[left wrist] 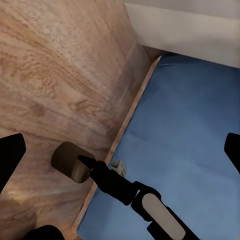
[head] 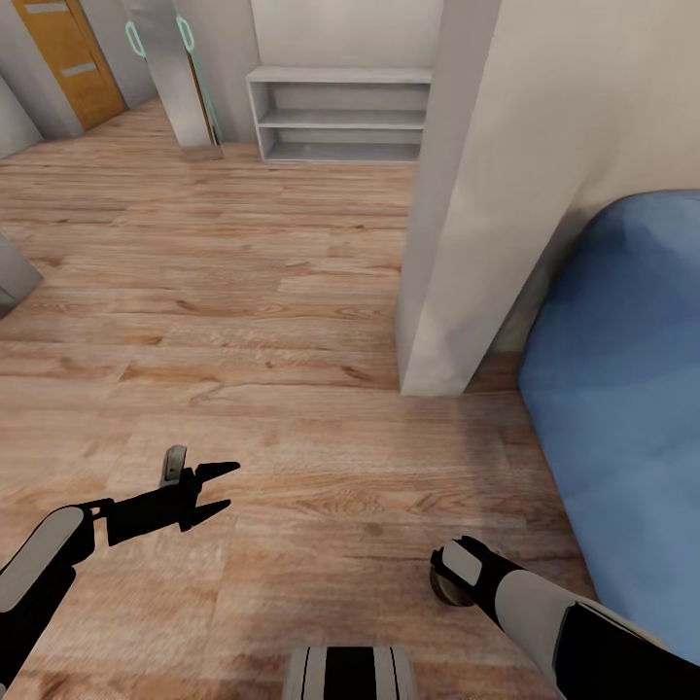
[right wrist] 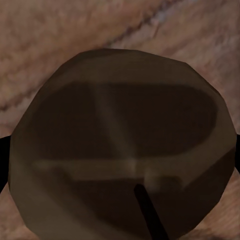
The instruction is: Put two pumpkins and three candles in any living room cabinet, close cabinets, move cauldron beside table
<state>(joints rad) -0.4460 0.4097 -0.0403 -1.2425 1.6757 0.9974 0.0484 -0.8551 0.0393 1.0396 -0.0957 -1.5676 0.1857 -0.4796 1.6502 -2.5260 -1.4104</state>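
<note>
stage: in transit, nothing visibly stowed | my right pincer clamps a candle above wood floor beside blue sofa | my left pincer wide, empty | cabinet, pumpkins, cauldron pending

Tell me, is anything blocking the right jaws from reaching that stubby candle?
Nothing visible. The candle sits right between the jaws of the right gripper, over the wood floor beside the blue cushion.

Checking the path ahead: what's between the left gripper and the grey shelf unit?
Head view: bare wood floor from the left gripper to the shelf unit. The white wall pillar stands to the right.
</note>
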